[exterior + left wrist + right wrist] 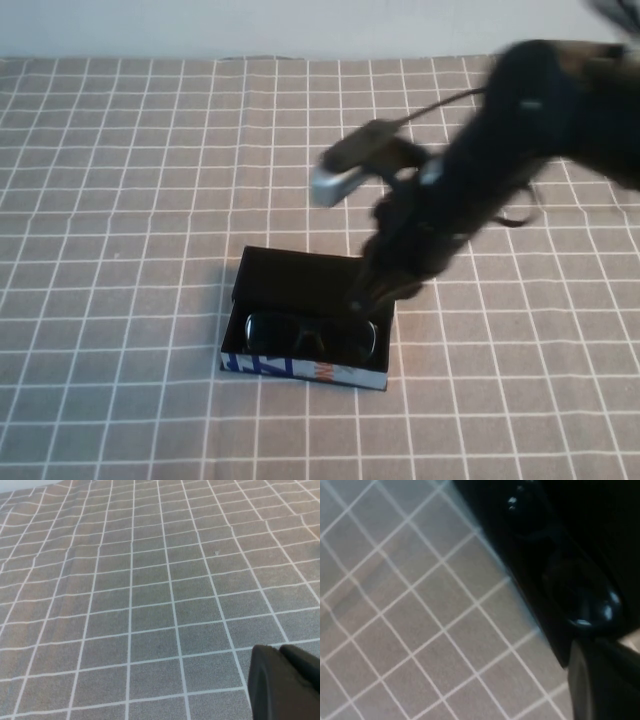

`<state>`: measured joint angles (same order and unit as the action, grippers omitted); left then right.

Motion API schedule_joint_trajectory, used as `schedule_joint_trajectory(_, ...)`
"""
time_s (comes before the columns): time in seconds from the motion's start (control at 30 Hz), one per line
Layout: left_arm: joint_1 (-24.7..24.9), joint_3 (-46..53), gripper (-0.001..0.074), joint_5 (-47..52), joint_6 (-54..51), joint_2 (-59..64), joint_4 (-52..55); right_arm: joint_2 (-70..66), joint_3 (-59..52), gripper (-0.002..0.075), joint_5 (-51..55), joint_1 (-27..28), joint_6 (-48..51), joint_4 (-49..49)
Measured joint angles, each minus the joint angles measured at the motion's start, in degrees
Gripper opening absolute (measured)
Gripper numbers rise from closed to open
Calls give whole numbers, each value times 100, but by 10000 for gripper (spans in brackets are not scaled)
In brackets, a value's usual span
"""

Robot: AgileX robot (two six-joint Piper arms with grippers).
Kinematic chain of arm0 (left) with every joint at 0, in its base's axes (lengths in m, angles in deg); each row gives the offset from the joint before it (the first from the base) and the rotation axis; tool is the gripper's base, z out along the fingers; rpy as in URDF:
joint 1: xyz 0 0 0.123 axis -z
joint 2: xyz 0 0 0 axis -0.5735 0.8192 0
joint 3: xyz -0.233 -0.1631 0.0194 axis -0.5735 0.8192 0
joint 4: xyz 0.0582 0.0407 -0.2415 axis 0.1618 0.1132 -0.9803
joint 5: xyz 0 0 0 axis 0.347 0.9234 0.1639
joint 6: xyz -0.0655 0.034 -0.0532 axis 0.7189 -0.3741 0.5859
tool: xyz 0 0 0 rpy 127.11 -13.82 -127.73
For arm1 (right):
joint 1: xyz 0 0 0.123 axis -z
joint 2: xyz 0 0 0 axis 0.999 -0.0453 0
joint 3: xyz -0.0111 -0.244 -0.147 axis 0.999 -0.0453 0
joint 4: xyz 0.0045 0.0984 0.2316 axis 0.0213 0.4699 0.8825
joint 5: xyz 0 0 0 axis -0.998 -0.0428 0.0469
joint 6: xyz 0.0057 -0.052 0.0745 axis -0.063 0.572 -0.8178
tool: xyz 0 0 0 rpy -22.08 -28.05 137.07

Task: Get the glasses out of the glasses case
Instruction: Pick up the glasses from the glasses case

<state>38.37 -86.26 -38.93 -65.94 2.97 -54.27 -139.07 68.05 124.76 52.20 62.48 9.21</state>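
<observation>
Hovering over the right end of the glasses case (305, 320), right hand (372, 293) is blurred, so can't tell how it's set; probably not gripping anything. Left hand (285, 682) is off in its own wrist view above bare checked cloth, setting not readable either. Glasses (310, 335) lie inside the case, toward its white printed front, not yet lifted. Whole removal is left. Case sits mid-surface (120, 200); nothing else near, only the case walls crowd the frame.
</observation>
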Motion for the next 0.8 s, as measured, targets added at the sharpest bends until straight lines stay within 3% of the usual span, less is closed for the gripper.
schedule_joint_trajectory(0.17,0,0,-4,0,0,0,0,-1112,1304,-14,703,-304,776,-61)
schedule_joint_trajectory(0.27,0,0,-4,0,0,0,0,-1664,1796,26,757,-391,1269,-85)
schedule_joint_trajectory(0.47,0,0,-4,0,0,0,0,-1967,2067,256,802,-519,1989,-131)
schedule_joint_trajectory(0.53,0,0,-4,0,0,0,0,-1967,2080,301,815,-527,2038,-144)
schedule_joint_trajectory(0.8,0,0,-4,0,0,0,0,-2110,2080,329,815,-527,2086,-304)
